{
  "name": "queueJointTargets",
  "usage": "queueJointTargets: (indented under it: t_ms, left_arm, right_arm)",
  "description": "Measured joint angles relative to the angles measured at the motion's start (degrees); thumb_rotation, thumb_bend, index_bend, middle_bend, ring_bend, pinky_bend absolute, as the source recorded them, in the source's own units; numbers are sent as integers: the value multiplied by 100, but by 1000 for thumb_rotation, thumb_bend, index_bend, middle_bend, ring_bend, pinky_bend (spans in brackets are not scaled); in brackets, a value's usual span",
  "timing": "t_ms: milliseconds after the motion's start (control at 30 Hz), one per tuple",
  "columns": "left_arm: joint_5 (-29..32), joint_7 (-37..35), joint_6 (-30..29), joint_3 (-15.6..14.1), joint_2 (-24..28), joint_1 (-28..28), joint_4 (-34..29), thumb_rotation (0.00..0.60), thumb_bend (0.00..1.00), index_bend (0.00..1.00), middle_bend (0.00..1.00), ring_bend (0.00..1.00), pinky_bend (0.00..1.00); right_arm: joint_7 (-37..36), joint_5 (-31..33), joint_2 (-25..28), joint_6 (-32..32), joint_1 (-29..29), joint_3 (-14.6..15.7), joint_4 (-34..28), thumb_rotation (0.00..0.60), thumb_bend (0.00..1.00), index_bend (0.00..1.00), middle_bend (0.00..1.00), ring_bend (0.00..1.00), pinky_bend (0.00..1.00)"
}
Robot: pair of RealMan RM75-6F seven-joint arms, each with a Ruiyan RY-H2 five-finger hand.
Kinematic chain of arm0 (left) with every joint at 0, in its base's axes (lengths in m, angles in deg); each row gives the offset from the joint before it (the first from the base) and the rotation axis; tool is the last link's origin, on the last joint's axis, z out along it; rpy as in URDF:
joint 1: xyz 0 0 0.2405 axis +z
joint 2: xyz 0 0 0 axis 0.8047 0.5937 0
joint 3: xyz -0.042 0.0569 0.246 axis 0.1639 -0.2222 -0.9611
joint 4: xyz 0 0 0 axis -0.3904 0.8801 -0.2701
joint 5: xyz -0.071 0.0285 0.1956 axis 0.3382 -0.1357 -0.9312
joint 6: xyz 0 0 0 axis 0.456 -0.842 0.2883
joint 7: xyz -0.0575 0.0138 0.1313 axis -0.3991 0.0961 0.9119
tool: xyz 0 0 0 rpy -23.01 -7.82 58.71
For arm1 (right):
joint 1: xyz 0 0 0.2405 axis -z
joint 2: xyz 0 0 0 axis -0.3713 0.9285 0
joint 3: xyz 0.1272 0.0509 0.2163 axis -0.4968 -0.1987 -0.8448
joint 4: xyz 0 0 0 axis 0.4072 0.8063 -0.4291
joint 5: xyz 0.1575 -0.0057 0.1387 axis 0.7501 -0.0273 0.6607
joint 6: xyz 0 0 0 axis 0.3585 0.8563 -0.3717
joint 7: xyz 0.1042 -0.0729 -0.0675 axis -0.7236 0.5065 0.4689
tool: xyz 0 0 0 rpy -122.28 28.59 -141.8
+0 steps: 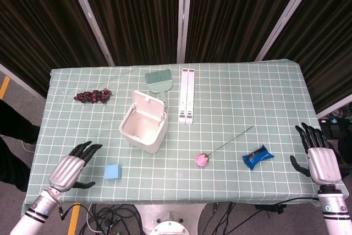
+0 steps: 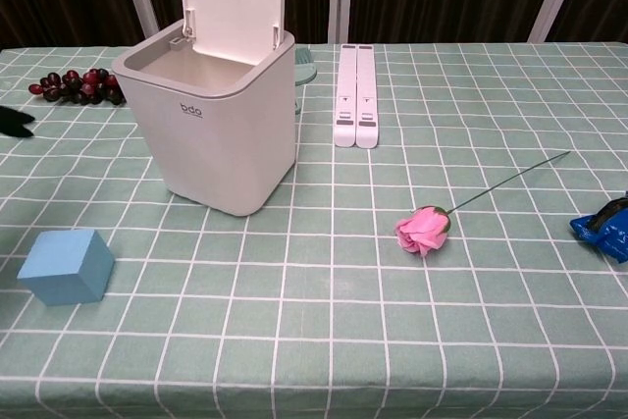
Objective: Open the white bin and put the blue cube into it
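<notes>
The white bin (image 1: 144, 129) (image 2: 209, 125) stands left of the table's middle with its lid (image 2: 233, 2) swung up and its inside showing. The blue cube (image 1: 112, 171) (image 2: 66, 266) lies on the cloth in front of the bin, to its left. My left hand (image 1: 70, 169) hovers open at the table's front left, just left of the cube and apart from it; only a dark fingertip (image 2: 15, 122) shows at the chest view's left edge. My right hand (image 1: 320, 157) is open at the front right edge, holding nothing.
A pink rose (image 1: 202, 159) (image 2: 424, 228) with a long stem lies right of the bin. A blue packet (image 1: 257, 157) sits at the right. Behind the bin are a green brush (image 1: 159, 82), two white bars (image 1: 187, 102) and dark grapes (image 1: 92, 96).
</notes>
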Motion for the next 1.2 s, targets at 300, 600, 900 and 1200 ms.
queueJointTargets:
  t_ms: [300,600,900,1200]
  left_arm:
    - [247,144,398,87,-807,-118,417,600,31,134,186,139,280]
    - [441,132,423,223,-1153,-146,630,600,31,235,281,261,468]
    - [580,292,410,253,-1275,-105,679,600,37,368,406,393,605]
    - [545,330,280,326,-1476,-101,769,600,110,469,504,498,692]
  right_arm:
    - [-96,36,-23,-37,4,13,87,600,259,0,0,0,0]
    - [-169,59,-12,-81,0,20,139,600,262,0,0,0,0]
    - [-164,65,-4,-108,-5,31,138,600,263,0,0,0,0]
    - [-156,83,3,-133,-8,35,129,600,263,0,0,0,0]
